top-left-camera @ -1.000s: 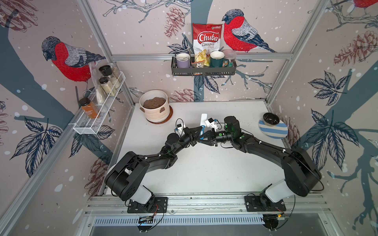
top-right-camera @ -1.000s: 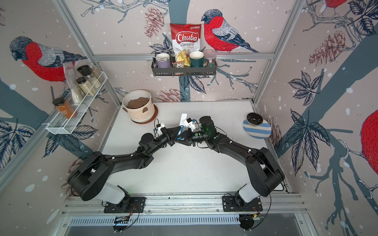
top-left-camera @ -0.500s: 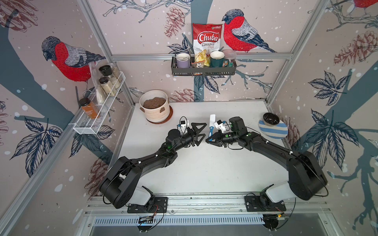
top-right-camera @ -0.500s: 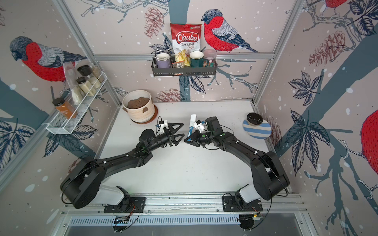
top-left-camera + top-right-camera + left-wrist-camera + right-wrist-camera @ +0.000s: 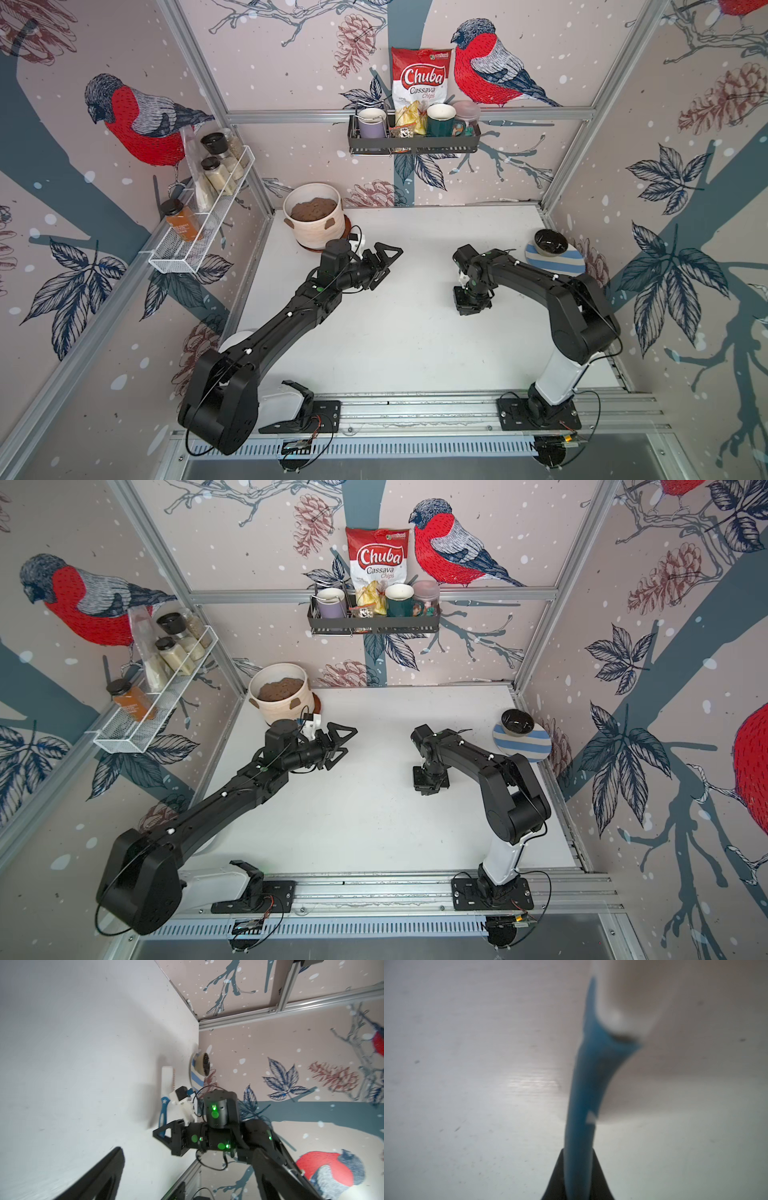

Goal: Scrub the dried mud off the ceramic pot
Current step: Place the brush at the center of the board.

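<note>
The whole table (image 5: 415,353) is overlooked from high in front in both top views; the right arm (image 5: 220,1105) is faced from the left wrist, the table closely from the right.

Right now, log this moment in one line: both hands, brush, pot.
left hand: open, empty | right hand: shut on brush handle | ceramic pot: dried mud on side

Matt, ribbed ceramic pot (image 5: 318,232) — smooth matt table (image 5: 415,332) — smooth plastic brush (image 5: 166,1088).
</note>
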You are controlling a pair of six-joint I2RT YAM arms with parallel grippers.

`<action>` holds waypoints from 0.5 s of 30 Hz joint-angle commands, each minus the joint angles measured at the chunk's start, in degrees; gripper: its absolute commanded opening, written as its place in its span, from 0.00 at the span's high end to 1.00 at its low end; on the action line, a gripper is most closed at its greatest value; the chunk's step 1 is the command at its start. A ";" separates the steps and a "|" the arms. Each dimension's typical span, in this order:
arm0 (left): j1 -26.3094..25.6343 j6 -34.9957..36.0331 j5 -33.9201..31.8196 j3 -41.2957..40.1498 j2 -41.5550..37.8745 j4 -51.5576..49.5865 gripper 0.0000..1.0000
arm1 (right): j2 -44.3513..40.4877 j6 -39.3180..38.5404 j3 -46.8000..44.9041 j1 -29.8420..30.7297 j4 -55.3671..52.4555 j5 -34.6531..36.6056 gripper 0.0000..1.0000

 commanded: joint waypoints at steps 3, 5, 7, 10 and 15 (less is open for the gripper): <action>0.53 18.34 -6.48 5.46 -1.34 -26.64 0.05 | 3.25 -0.69 0.96 -6.17 -2.53 1.96 1.00; 0.52 20.06 -8.21 6.60 -1.59 -29.58 0.05 | 4.83 -1.44 1.42 -7.87 -2.67 0.68 1.00; 0.54 20.98 -9.47 6.92 -2.14 -31.08 0.05 | 5.32 -1.47 1.37 -8.66 -2.49 -0.41 1.00; 0.50 22.13 -10.23 6.86 -3.37 -32.34 0.05 | 4.66 -0.84 0.47 -9.88 -1.90 -1.19 0.94; 0.54 24.80 -11.23 7.17 -4.69 -34.91 0.05 | 3.05 -0.64 0.26 -10.05 -2.49 2.07 0.70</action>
